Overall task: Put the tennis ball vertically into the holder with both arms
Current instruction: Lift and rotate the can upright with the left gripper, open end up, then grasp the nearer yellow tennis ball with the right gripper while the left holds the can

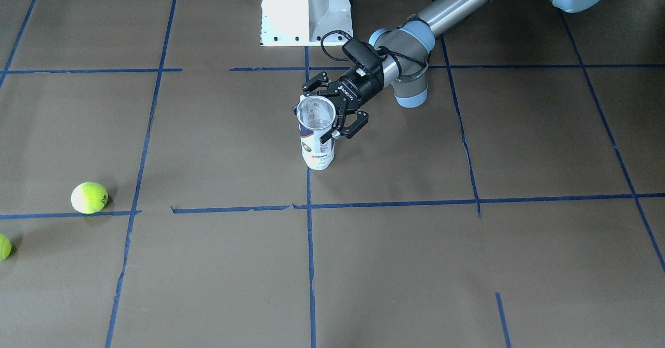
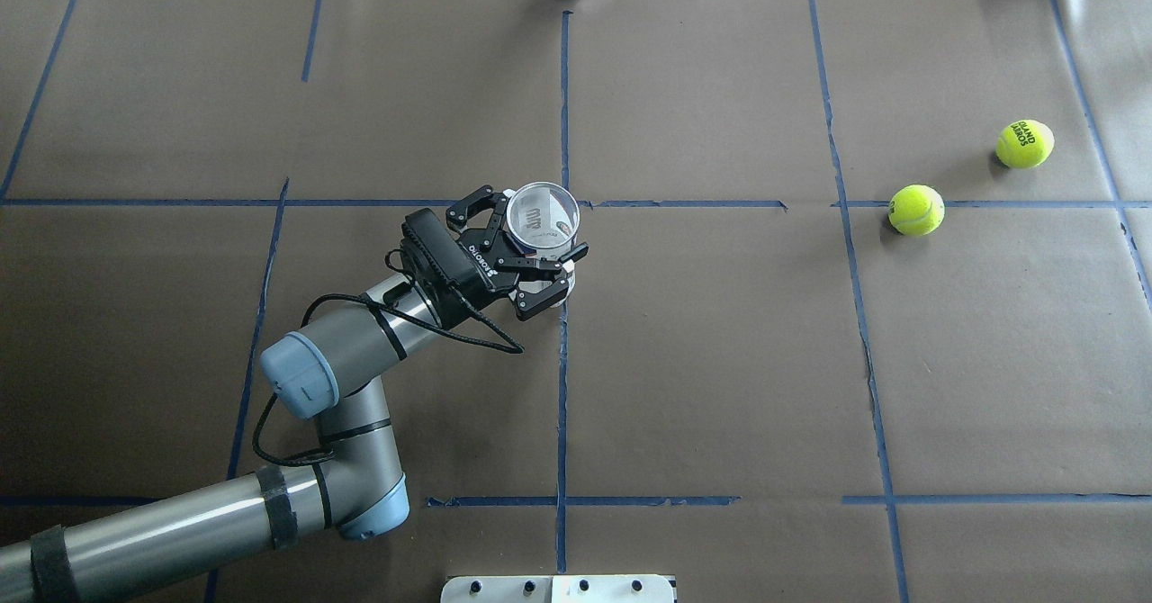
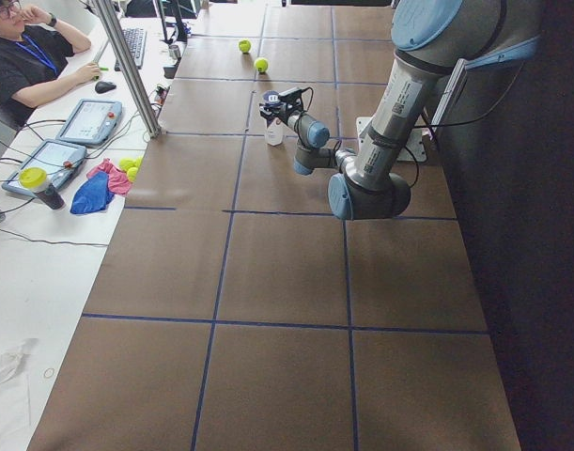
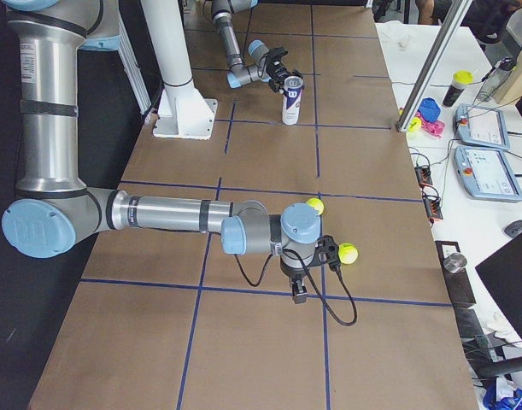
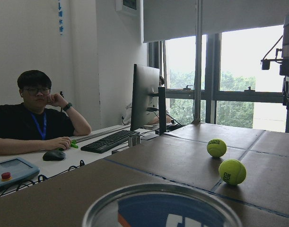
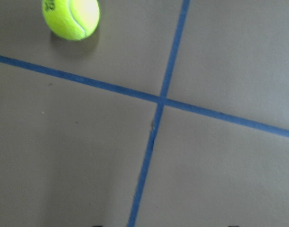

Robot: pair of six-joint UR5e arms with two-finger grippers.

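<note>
Overhead exterior: left claw (image 2: 543,225) clamped on upright holder (image 2: 538,210), mouth upward.

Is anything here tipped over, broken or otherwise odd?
Nothing stands out. The holder stands upright in the left gripper, and two tennis balls rest apart on the table, far from it.

Robotics lab, taped table (image 2: 720,360), operator's desk (image 3: 33,282), teach pendant (image 3: 89,120)

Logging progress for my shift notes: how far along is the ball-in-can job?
Done: left gripper holds the holder upright, mouth open. In hand: right arm hovers near the tennis ball, which lies on the table. Left: grasping, carrying, inserting it.
</note>
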